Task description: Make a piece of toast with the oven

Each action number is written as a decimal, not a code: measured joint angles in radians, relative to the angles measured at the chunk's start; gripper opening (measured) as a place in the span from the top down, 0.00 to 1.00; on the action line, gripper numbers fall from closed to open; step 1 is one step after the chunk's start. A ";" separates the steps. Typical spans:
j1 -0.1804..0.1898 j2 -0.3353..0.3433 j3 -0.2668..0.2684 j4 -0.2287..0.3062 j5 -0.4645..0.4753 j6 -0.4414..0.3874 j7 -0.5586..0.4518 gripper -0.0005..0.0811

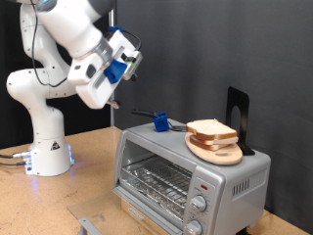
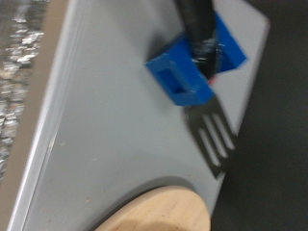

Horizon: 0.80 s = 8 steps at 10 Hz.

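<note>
Tool: I am seeing the tool [image 1: 119,57] hanging in the air above the oven's end toward the exterior view's left, tilted and pointing down toward the oven top. It is holding nothing that I can make out, and I cannot tell whether its fingers are spread or closed.
Oven: the oven [image 1: 186,171] is sitting on the wooden desk [image 1: 88,176] at the exterior view's lower right, its glass door folded down open with the wire rack [image 1: 156,178] showing inside and two knobs [image 1: 196,215] at the front corner.
Pieces of toast: two pieces of toast [image 1: 210,130] are lying on the round wooden plate [image 1: 217,152], which is resting on the oven's top, not inside it.
Spatula: a black spatula [image 2: 214,135] with a blue block [image 2: 192,63] on its handle is lying flat on the oven top, its slotted blade near the plate's rim.
Wrist view: I am looking down on the grey oven top, the spatula and the plate's edge; the picture is blurred.
Arm: the white arm's base [image 1: 44,147] is standing on the desk at the exterior view's left.
</note>
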 joint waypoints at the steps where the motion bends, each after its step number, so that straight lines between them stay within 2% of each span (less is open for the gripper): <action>1: 0.000 -0.017 0.049 0.008 -0.082 0.044 0.025 0.00; 2: 0.000 -0.029 0.094 0.025 -0.147 0.046 0.078 0.00; 3: -0.010 -0.026 0.116 0.044 -0.193 0.038 0.114 0.00; 4: -0.010 -0.026 0.114 0.040 -0.175 0.038 0.106 0.00; 6: 0.007 -0.029 0.115 0.026 -0.162 0.097 -0.020 0.00; 8: 0.044 -0.056 0.143 0.017 -0.168 0.157 -0.136 0.00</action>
